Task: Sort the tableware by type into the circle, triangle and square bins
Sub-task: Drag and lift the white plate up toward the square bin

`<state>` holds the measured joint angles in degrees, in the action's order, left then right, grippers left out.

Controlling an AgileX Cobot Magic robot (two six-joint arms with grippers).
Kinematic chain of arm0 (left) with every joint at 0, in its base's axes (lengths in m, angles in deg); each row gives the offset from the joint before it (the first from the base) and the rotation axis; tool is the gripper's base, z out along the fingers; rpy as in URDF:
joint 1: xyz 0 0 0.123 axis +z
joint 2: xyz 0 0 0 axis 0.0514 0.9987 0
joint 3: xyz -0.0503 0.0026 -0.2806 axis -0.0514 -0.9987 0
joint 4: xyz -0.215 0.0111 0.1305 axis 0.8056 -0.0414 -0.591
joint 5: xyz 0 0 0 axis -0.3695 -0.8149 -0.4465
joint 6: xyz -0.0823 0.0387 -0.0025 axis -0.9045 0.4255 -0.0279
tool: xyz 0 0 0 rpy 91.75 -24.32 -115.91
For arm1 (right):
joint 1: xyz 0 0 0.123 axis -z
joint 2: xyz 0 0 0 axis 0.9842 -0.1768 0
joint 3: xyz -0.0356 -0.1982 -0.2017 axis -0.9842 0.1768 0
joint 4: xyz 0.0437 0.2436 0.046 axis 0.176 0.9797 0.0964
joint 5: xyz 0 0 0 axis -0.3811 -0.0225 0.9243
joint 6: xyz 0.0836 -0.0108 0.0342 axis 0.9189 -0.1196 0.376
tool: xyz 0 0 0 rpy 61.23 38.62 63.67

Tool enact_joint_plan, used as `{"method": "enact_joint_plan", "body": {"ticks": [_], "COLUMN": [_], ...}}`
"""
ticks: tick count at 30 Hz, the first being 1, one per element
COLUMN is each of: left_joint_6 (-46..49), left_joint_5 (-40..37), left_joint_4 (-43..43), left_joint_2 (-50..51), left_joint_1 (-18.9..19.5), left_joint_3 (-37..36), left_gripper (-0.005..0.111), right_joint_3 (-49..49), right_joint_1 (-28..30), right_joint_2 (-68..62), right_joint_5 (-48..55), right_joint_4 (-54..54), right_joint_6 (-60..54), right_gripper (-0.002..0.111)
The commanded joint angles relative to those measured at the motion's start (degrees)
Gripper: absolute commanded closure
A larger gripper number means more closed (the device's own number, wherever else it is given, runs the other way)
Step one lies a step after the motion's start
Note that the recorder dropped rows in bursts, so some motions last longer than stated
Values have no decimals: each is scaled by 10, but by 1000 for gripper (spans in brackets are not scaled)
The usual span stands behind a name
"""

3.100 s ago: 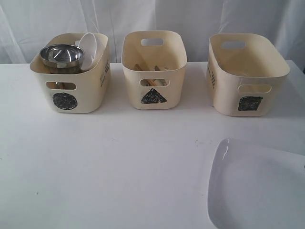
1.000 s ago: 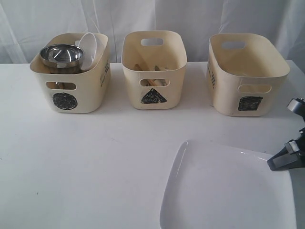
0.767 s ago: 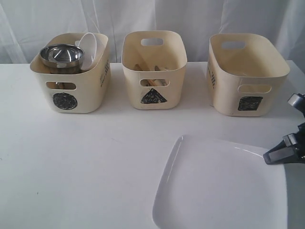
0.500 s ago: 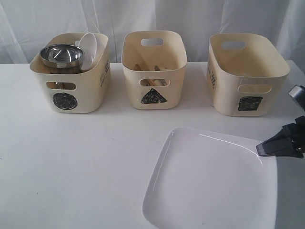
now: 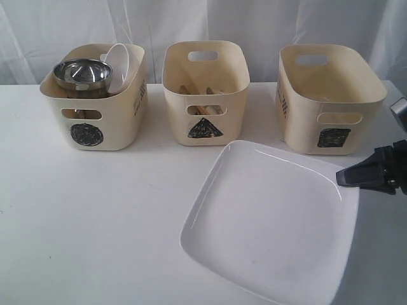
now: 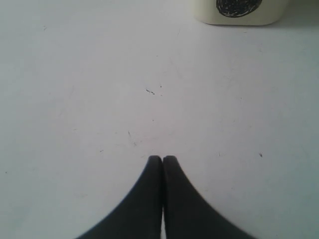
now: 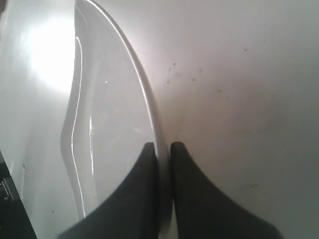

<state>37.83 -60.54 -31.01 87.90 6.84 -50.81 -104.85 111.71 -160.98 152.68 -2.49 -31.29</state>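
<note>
Two fingers of the right gripper (image 5: 339, 177), reaching in from the side, clamped the rim of the plate (image 5: 267, 219) between them; the left gripper (image 6: 162, 159) hung pinched together.

Three cream tubs stand in a row on a white counter (image 5: 95, 222). The circle tub (image 5: 114, 121) holds a steel bowl (image 5: 81, 73) and a white bowl (image 5: 119, 63). The triangle tub (image 5: 175, 117) is in the middle and the square tub (image 5: 299, 127) on the right. In front, a black hand (image 5: 340, 176) grips the right edge of a large white plate (image 5: 273, 219).

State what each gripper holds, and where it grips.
The right gripper pinches the white plate by its rim; the left gripper is shut, holding nothing.
</note>
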Motion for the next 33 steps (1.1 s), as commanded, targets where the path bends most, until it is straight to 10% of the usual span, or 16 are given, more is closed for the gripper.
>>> {"method": "enact_joint_plan", "body": {"ticks": [1, 33], "left_joint_6": [0, 0], "left_joint_5": [3, 3], "left_joint_4": [4, 4], "left_joint_2": [-3, -3], "left_joint_1": [0, 0], "left_joint_3": [-3, -3], "left_gripper": [107, 107], "right_joint_3": [0, -122], "right_joint_1": [-2, -10], "right_joint_2": [6, 94], "right_joint_5": [26, 26], "right_joint_4": [56, 258], "right_joint_6": [-7, 87], "right_gripper": [108, 108]}}
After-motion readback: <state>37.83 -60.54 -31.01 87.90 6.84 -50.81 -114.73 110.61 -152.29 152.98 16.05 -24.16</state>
